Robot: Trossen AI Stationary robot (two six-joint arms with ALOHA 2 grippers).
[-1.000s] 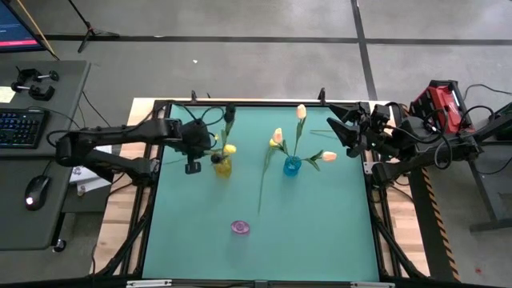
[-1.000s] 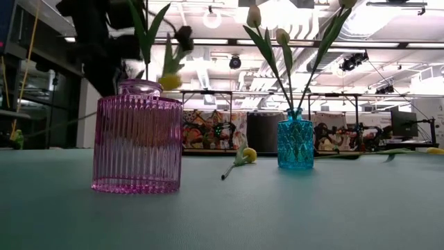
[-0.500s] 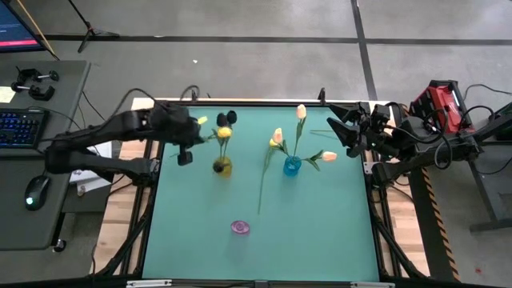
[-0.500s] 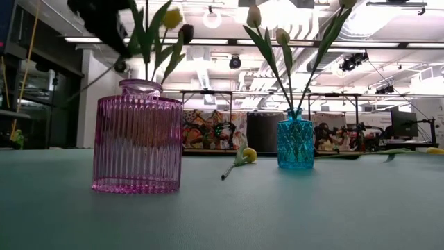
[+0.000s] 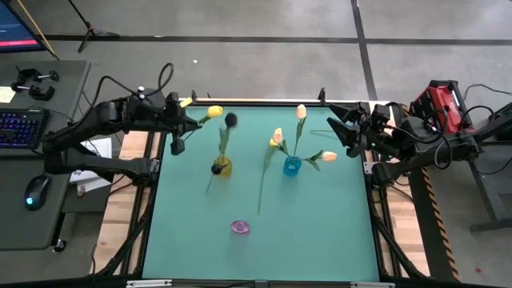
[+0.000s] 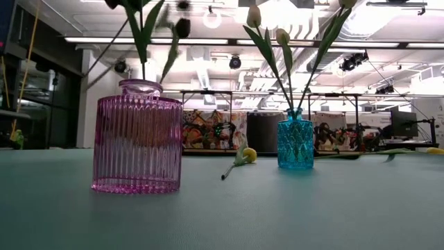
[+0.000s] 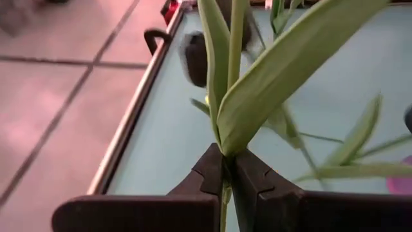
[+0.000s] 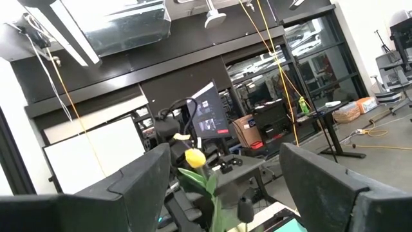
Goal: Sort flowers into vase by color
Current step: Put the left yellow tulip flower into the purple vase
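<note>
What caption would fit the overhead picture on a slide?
Left gripper, shut on a yellow tulip, lifts it beside the yellow vase; the open right gripper waits at the table's edge.

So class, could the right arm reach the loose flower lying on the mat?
Probably yes: the right gripper is open and empty, and the flower lies flat, though the blue vase stands in between.

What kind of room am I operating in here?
Probably a robotics lab or workshop: a desk with a keyboard beside the table, exposed ceiling lights, and cluttered workstations behind.
</note>
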